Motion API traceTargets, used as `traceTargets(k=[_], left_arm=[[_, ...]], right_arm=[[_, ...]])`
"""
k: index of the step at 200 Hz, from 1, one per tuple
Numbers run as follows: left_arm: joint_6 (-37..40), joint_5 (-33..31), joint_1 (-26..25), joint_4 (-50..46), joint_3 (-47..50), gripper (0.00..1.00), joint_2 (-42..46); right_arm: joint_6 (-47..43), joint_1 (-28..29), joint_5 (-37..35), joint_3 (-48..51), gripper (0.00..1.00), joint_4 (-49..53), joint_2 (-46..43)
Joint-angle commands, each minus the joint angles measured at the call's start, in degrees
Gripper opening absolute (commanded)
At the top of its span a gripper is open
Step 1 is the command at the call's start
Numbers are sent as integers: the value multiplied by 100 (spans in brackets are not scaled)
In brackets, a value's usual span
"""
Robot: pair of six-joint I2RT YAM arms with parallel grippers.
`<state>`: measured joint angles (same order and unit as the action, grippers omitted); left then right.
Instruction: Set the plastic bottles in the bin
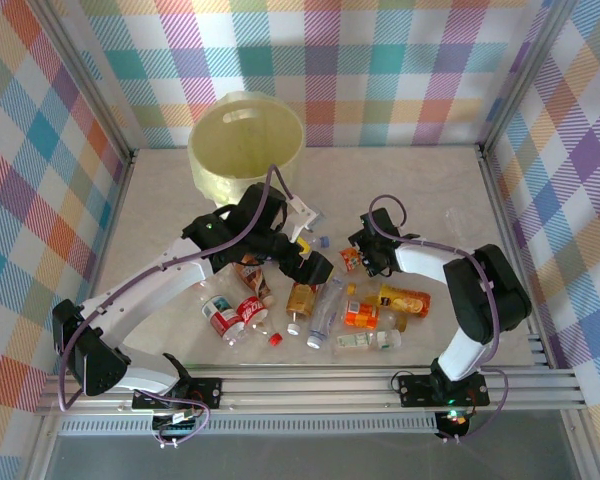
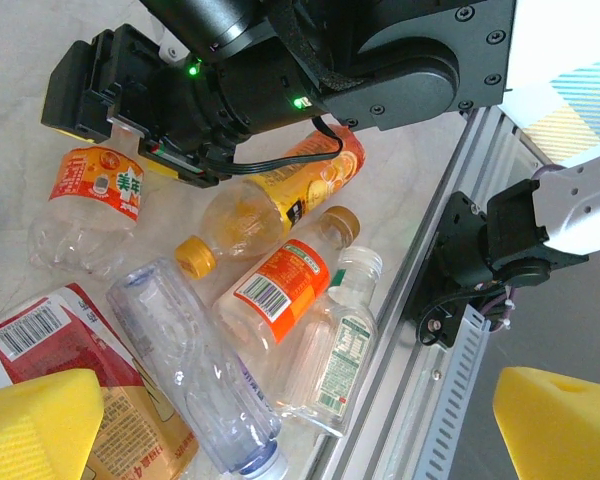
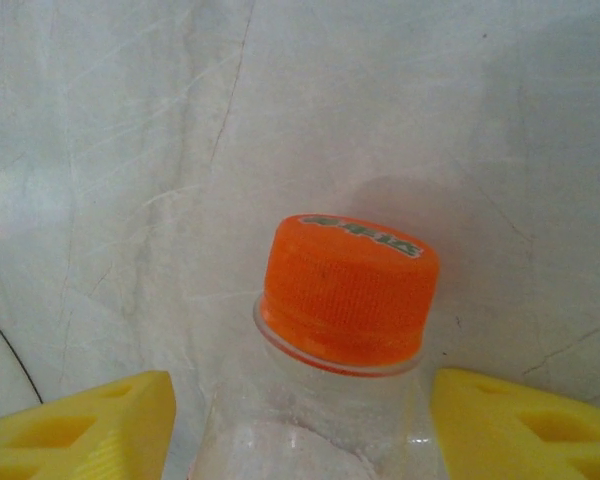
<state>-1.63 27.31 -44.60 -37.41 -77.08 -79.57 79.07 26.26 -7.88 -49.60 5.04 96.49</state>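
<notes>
Several plastic bottles lie in a heap near the front edge: an orange-label bottle (image 1: 361, 316) (image 2: 280, 290), a green-label one (image 1: 368, 340) (image 2: 345, 345), a clear one (image 1: 325, 310) (image 2: 195, 380) and two red-label ones (image 1: 223, 318). My right gripper (image 1: 360, 258) (image 3: 300, 430) straddles the shoulder of an orange-capped bottle (image 3: 345, 290) (image 2: 90, 205) (image 1: 351, 259), with its yellow pads (image 3: 80, 425) close on both sides and a thin gap still showing. My left gripper (image 1: 310, 268) (image 2: 300, 430) hangs wide open above the heap. The pale-yellow bin (image 1: 245, 140) stands at the back left.
The red cap (image 1: 275, 339) of a red-label bottle lies by the front rail (image 1: 380, 385) and a blue cap (image 1: 322, 241) sits between the arms. A tall orange juice bottle (image 1: 403, 299) lies to the right. Checked walls enclose the table.
</notes>
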Motion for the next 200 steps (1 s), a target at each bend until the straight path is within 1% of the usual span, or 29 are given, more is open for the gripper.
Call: traceTargets(k=[1, 74, 119, 165, 200], left_arm=[[153, -74, -75, -133, -114, 100, -75], [218, -128, -67, -179, -107, 100, -82], [214, -94, -67, -144, -104, 100, -89], [228, -133, -65, -127, -88, 100, -113], [285, -303, -59, -204, -151, 100, -236]], right_arm=[[78, 19, 87, -142, 66, -414, 247], [-73, 19, -54, -236, 57, -348, 152], [-383, 2, -238, -327, 53, -272, -40], [-960, -59, -473, -460, 51, 34, -461], [-1770, -129, -492, -568, 50, 267, -1018]])
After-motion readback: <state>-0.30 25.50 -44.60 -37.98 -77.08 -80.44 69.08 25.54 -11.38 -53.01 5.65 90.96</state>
